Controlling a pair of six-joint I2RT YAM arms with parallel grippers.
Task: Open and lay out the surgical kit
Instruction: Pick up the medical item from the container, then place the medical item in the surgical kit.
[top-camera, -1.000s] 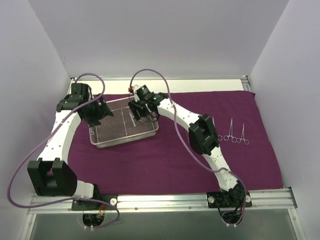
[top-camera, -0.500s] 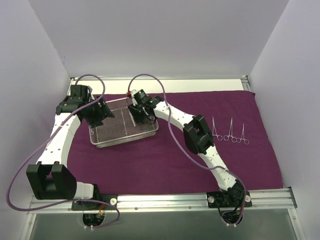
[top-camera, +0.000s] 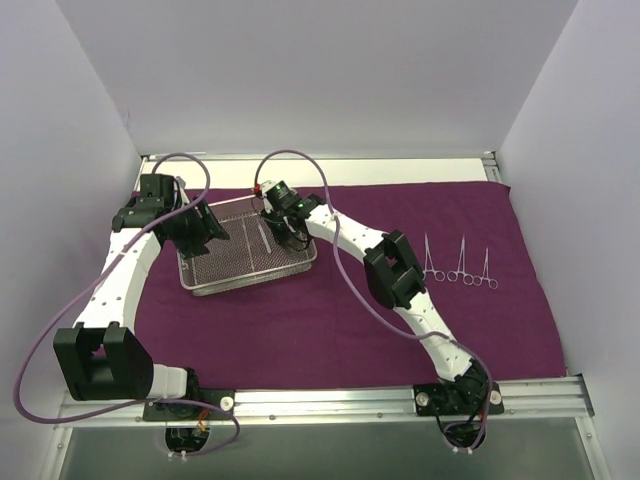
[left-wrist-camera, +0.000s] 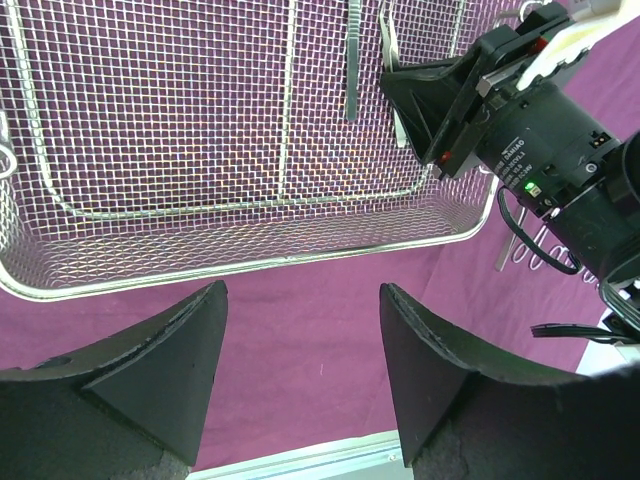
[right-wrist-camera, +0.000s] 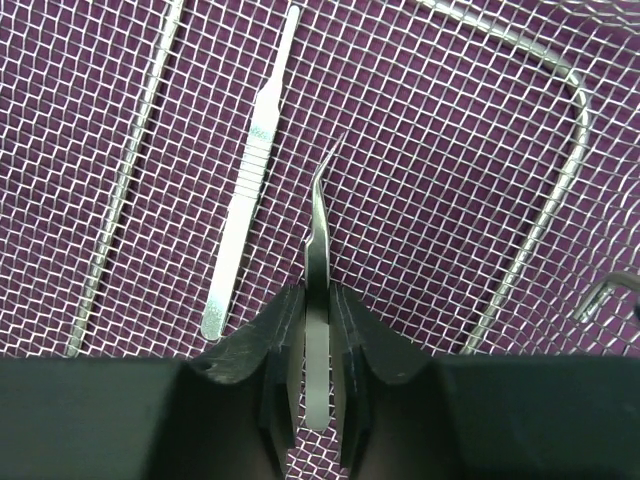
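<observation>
Curved silver tweezers (right-wrist-camera: 318, 225) are pinched by the right gripper (right-wrist-camera: 317, 335) inside the rectangular silver wire-mesh tray (top-camera: 248, 281) at the far left of the dark purple cloth wrap (top-camera: 330, 330), seemingly for lifting out, while the left gripper (left-wrist-camera: 300, 370) is held spread beside the tray, likely to steady it.

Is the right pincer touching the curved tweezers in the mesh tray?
Touching. The right wrist view shows the right pincer closed on the curved tweezers, without any gap.

Mesh tray (top-camera: 235, 278) on purple cloth (top-camera: 330, 330); left gripper (top-camera: 205, 225) at its left end, right gripper (top-camera: 282, 228) inside, possibly gripping something; three forceps (top-camera: 460, 266) lie rightward.
</observation>
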